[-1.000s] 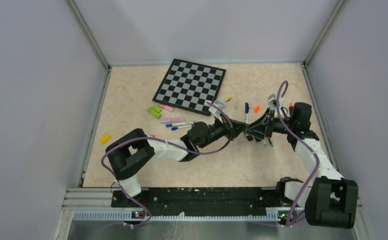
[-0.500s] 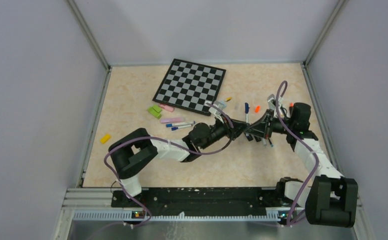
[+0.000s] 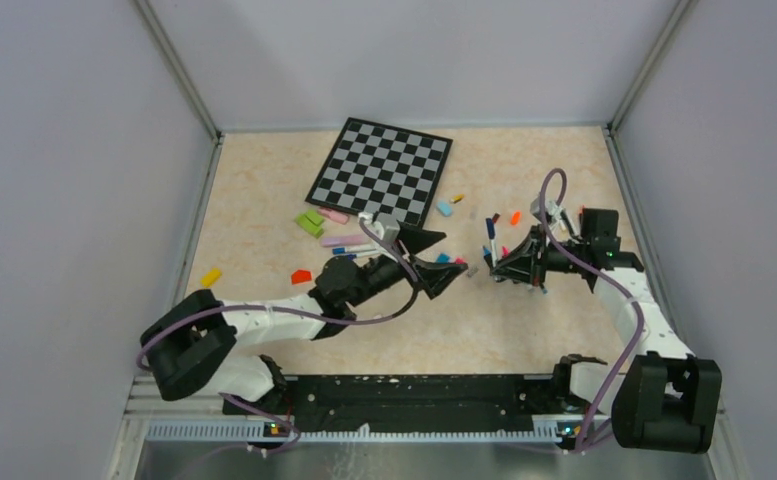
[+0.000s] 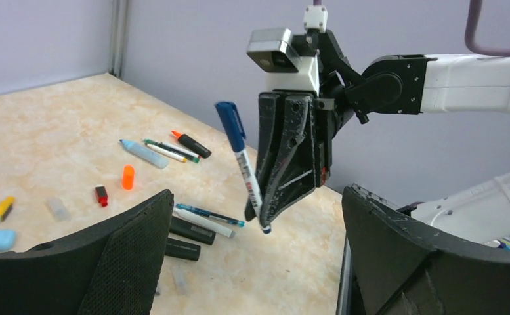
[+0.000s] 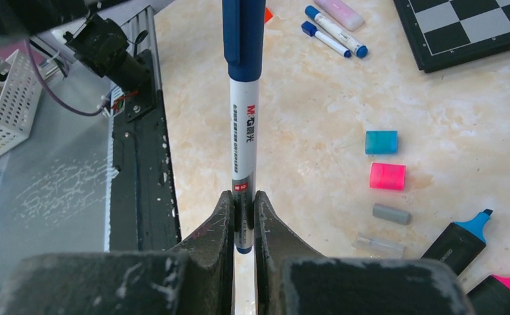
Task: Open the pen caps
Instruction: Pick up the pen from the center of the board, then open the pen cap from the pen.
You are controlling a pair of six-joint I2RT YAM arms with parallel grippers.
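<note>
Right wrist: R hand [image 5: 242, 198] clenched on blue-capped pen [image 5: 243, 131]; L hand [image 3: 445, 256] released.

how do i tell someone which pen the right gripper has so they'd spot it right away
Find the right arm on the right side of the table; its gripper is shut on the lower end of one pen. It has a white printed barrel and a dark blue cap, and it alone is raised off the table while the other pens lie flat.
</note>
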